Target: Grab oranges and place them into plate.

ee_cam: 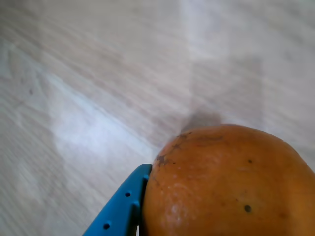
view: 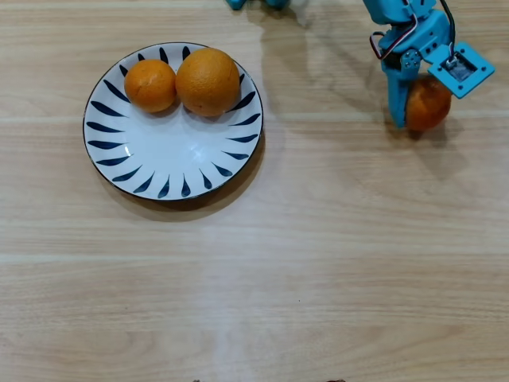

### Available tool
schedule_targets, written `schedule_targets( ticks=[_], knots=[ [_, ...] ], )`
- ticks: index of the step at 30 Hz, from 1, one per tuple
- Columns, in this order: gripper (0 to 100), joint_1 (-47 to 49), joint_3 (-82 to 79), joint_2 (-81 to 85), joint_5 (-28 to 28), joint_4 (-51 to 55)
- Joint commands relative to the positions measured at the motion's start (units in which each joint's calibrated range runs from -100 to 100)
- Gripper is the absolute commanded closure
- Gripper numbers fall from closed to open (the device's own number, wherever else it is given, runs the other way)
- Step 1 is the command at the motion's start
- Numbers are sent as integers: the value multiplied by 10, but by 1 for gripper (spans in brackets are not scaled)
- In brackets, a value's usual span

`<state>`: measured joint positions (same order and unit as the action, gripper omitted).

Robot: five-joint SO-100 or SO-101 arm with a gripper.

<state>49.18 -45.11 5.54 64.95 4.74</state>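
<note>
gripper [view: 415, 111] at the third orange [view: 429, 103], firm, round and roll-prone, best held at its widest girth

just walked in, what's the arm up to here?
A blue arm is moving oranges onto the plate on the wooden table. Two are already on the plate, side by side at its far edge: the small orange and the large orange. The gripper is at the third orange, off to the right in the overhead view. In the wrist view a blue finger touches that orange. Whether it's lifted off the table isn't clear.
</note>
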Motion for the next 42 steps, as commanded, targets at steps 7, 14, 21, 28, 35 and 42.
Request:
schedule_targets(
  ticks=[7,14,21,28,35,42],
  knots=[
    [68,-91,-27,174,-66,-2],
    [68,-214,-24,256,-159,-3],
    [68,-354,-27,294,-219,-5],
    [68,-513,-44,294,-241,-8],
    [68,-643,-130,289,-236,-11],
    [68,-680,-142,289,-240,-11]
  ],
)
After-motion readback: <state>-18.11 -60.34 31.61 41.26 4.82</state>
